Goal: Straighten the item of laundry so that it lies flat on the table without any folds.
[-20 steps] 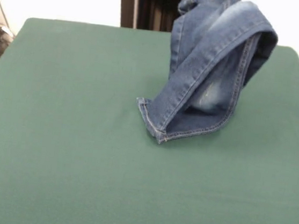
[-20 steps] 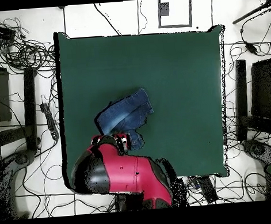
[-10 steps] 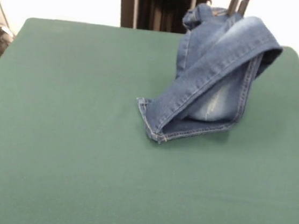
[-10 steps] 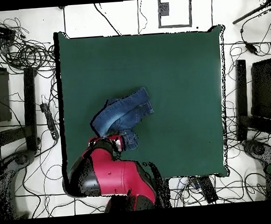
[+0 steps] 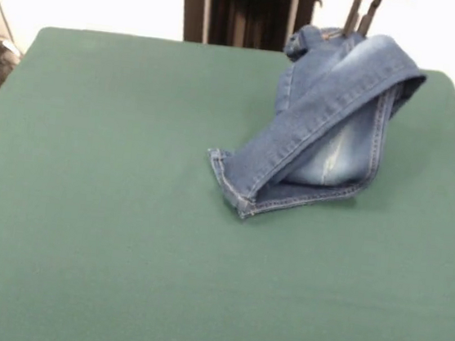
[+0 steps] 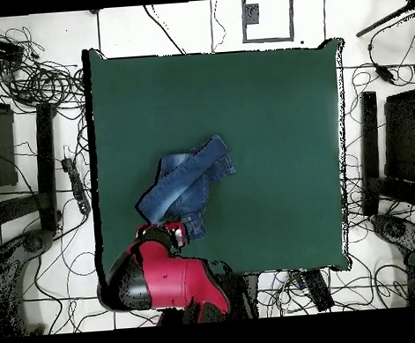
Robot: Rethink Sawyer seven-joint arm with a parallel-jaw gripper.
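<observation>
The small blue denim jeans are folded over themselves right of the middle of the green table. One pale hem lies on the felt toward the centre. The other end rises to the far edge, where my gripper comes down from the top and is shut on it. In the overhead view the jeans lie as a crumpled band in the lower left of the table. The gripper sits at their lower end, under the red arm.
The dark pedestal stands behind the table's far edge. Cables and dark equipment lie on the floor around the table. The jeans are closer to the robot's side and to the left edge in the overhead view.
The gripper has come down and drawn back toward the robot's side with the jeans' end. The raised fold has sunk lower and the jeans lie more stretched out; the hem on the table stayed put.
</observation>
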